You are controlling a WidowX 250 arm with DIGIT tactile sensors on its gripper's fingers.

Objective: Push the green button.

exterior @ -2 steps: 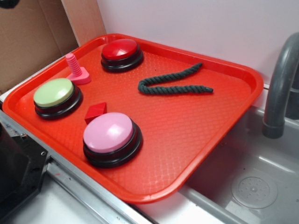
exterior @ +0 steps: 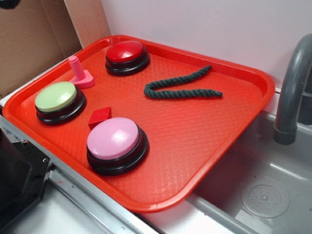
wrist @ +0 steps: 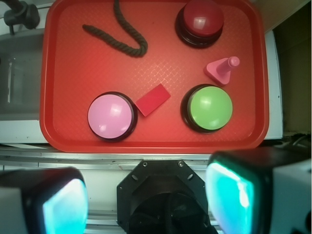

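Note:
The green button (exterior: 56,96) (wrist: 210,107), a pale lime dome on a black round base, sits at the left side of the red tray (exterior: 209,141) (wrist: 68,63). My gripper (wrist: 146,202) shows only in the wrist view, high above the robot's black base and short of the tray's near rim. Its two fingers (wrist: 229,197) stand wide apart with teal pads and nothing between them. The button lies ahead and to the right of the gripper in that view. The gripper is out of sight in the exterior view.
On the tray also stand a pink-topped button (exterior: 117,145) (wrist: 110,116), a red-topped button (exterior: 126,56) (wrist: 202,20), a small red block (exterior: 100,117) (wrist: 152,99), a pink peg (exterior: 79,72) (wrist: 222,69) and a dark rope (exterior: 180,87) (wrist: 119,34). A sink (exterior: 263,195) with a grey faucet (exterior: 292,92) lies to the right.

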